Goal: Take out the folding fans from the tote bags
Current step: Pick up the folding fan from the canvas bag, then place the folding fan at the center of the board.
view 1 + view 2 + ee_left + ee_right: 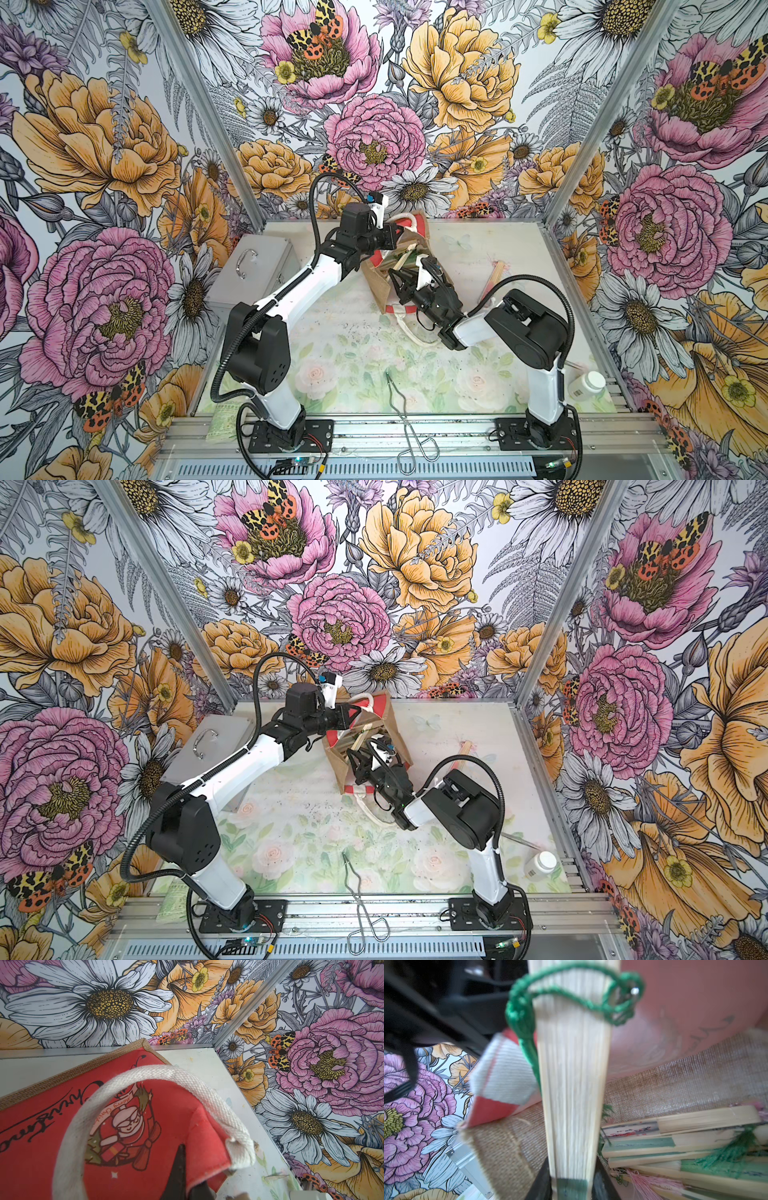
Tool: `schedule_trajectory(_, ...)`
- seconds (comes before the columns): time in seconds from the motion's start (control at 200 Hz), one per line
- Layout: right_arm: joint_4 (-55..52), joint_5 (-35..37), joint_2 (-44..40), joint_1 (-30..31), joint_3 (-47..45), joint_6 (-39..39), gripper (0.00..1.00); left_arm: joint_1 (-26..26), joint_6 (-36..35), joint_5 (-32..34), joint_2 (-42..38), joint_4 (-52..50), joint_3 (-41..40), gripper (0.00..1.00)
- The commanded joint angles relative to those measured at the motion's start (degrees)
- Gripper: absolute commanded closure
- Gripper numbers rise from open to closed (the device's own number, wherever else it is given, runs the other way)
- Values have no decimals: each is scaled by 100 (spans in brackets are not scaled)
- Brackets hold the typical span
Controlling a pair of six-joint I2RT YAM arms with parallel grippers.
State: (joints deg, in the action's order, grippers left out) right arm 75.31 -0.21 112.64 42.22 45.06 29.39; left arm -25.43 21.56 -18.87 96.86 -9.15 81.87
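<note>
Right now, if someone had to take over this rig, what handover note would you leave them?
Left tool: shut on the tote bag's red panel, holding its mouth open.
Right tool: shut on a green-tasselled fan, not yet clear of the bag.
Done: a loose fan lies on the table beside the bag.
To do: lift this fan out, then the remaining fans inside.

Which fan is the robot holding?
The green-corded fan, clamped in the right gripper. The other fans lie loose in the bag.
</note>
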Motion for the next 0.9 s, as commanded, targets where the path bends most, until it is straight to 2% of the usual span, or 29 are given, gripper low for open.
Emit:
schedule_trajectory(0.0,420,163,-470,106,-318,-502,91,56,129,198,-62,45,66,100)
schedule_trajectory(0.215,280,244,-1347,183,-923,-731,94,57,108,326,-101,45,23,100)
schedule_trajectory(0.39,-215,-94,-2224,174,-1184,-748,98,63,41,441,-128,1,1,100)
schedule_trajectory(0.53,-1307,-170,-3177,177,-1192,-815,98,72,10,424,-150,1,-13,100)
schedule_trajectory(0.73,-3541,588,-4951,65,-1114,-1039,100,100,-68,485,-246,9,-130,100)
schedule_trajectory(0.891,-5692,1163,-6328,-547,-829,-682,100,133,-198,510,-384,25,-234,100)
